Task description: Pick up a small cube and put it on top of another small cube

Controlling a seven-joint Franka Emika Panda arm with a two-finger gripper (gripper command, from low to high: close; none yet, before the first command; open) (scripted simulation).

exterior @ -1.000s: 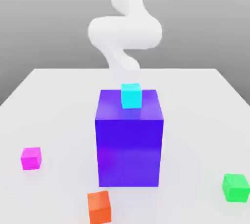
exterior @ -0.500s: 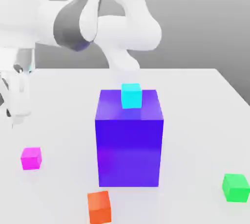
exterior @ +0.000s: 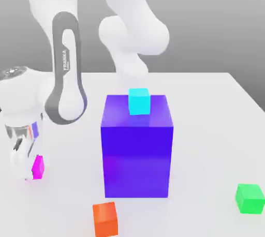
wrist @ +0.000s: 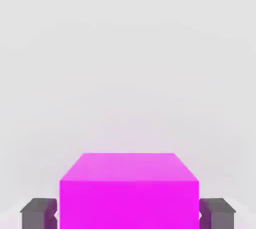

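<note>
The small magenta cube (exterior: 39, 167) rests on the white table near the exterior view's left. My gripper (exterior: 29, 171) has come down over it and hides most of it. In the hand view the magenta cube (wrist: 129, 190) sits between my two dark fingertips (wrist: 38, 213), which stand clear of its two sides, so the gripper (wrist: 128, 214) is still open around it. The small green cube (exterior: 250, 198) lies far off at the exterior view's right, near the front edge.
A big blue block (exterior: 137, 145) stands mid-table between the two cubes, with a small cyan cube (exterior: 138, 101) on top. A small orange cube (exterior: 105, 219) lies in front of the block. The white arm (exterior: 64, 75) arches over the left side.
The arm swung in from the left and dropped onto the magenta cube. Its fingers are still open around the cube. No cube has shifted.
</note>
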